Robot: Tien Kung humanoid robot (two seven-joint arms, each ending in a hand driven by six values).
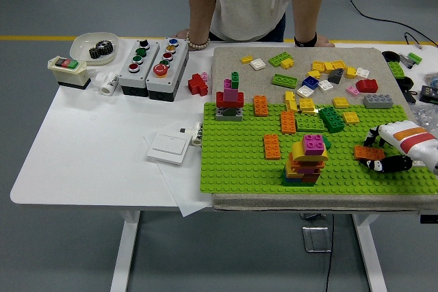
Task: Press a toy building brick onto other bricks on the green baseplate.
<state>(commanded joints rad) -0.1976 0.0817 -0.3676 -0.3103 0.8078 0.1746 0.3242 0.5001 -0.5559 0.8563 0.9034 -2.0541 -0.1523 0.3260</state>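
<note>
Right hand (383, 154), black fingers on a white and orange forearm, reaches in from the right edge and sits low over the right end of the bright green studded baseplate (236, 162); fingers curl around a flat orange brick (367, 152), thumb below it and the other fingers above, brick seemingly pinched at its right end, left end pointing toward the middle of the plate; whether the brick touches the studs cannot be told. Left arm out of view. Well left of the hand, near the plate's front edge, stands a stacked tower of yellow and orange bricks topped by a magenta brick (306, 159); just left of it a single orange brick (272, 146) lies flat on the plate. At the plate's far left corner a second small stack, grey base, red middle, pink and green top (229, 100). More loose orange, yellow and dark green bricks sit along the plate's far edge, and a scatter of mixed bricks (321, 76) lies on the beige mat beyond. On the white table (82, 148) to the left: two grey push-button boxes (154, 63), a white bowl holding a black gear (94, 48), a white square wall switch (168, 147). A person in a light top stands at the far side, both hands (309, 40) resting on the table edge
</note>
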